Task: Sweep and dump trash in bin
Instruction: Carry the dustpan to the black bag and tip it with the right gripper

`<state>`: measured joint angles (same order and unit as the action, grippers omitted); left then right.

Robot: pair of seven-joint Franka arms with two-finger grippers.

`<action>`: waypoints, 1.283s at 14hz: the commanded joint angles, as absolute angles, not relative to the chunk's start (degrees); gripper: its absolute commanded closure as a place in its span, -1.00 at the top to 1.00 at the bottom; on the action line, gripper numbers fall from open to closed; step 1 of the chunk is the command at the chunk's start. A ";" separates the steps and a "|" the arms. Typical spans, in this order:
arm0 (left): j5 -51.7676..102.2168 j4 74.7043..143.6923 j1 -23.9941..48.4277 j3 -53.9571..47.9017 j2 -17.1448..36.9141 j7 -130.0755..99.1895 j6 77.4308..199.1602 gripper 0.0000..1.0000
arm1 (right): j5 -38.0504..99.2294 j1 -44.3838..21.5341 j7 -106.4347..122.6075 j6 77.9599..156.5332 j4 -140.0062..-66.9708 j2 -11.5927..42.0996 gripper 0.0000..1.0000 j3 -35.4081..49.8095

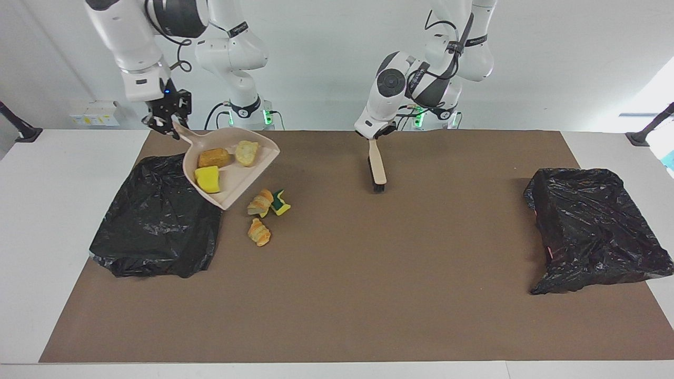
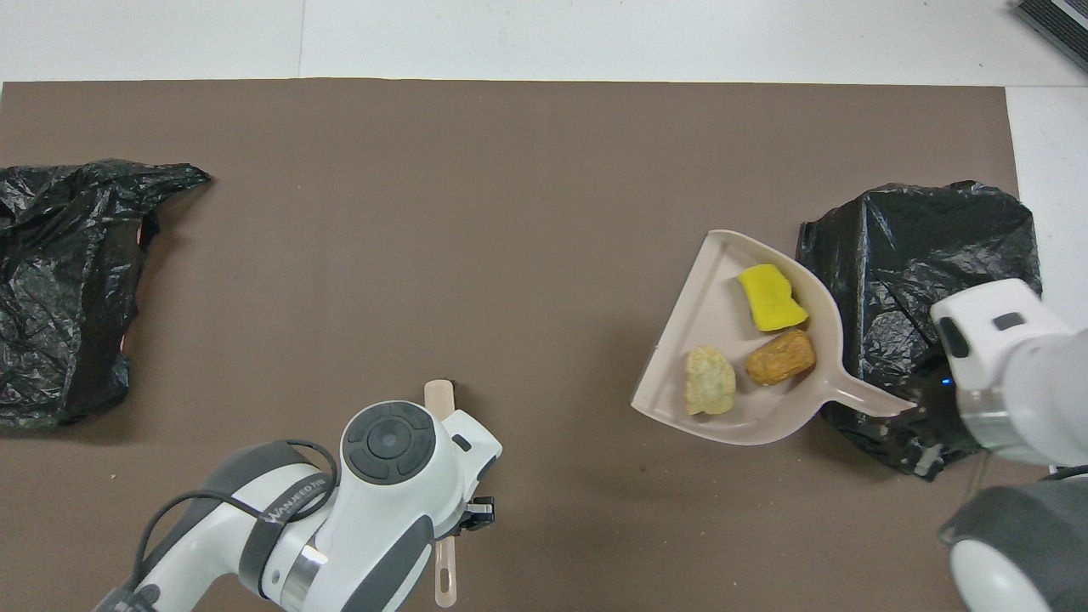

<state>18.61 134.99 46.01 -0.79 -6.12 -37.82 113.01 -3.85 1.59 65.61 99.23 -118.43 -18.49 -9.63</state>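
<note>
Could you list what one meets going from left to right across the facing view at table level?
Black bag at the right arm's end → dustpan held up by the right gripper → three loose scraps on the mat → brush in the left gripper → second black bag.

A: White counter (image 1: 68,221) here, most of its top under a big brown mat (image 1: 368,295).

B: Plain pale wall (image 1: 558,58) past it.

A: Bright glow at the wall's edge, toward the left arm's end, where a black stand (image 1: 648,129) is clamped at the counter's corner.

B: And its twin, another black stand (image 1: 18,126), at the right arm's end. Just beside that, low on the wall, sits a small white box (image 1: 95,112) with yellow labels.

A: From overhead, a dark ribbed thing (image 2: 1054,21) pokes in at the corner.
</note>
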 commanded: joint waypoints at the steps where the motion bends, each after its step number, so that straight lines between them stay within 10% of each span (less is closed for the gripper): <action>1: 20.48 137.81 47.90 0.26 -6.95 -38.50 116.71 -0.73 | -10.51 7.54 69.08 100.63 -113.66 -15.04 -1.00 -9.76; 2: 20.48 138.42 47.81 0.26 -7.03 -38.50 117.07 -0.47 | -14.11 8.08 69.52 102.55 -111.47 -13.20 -1.00 -9.84; 3: 20.48 138.86 47.81 0.35 -7.21 -38.67 116.90 0.99 | -17.28 8.17 70.48 104.57 -110.05 -11.79 -1.00 -9.84; 18: 10.85 119.11 20.76 0.97 -4.14 -21.40 109.60 1.00 | -49.63 2.91 87.54 114.17 -115.14 -8.61 -1.00 -9.32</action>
<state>14.97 123.28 23.24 1.60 -5.63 -25.98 111.70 -45.29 4.49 85.86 112.86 -114.29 -8.13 -9.44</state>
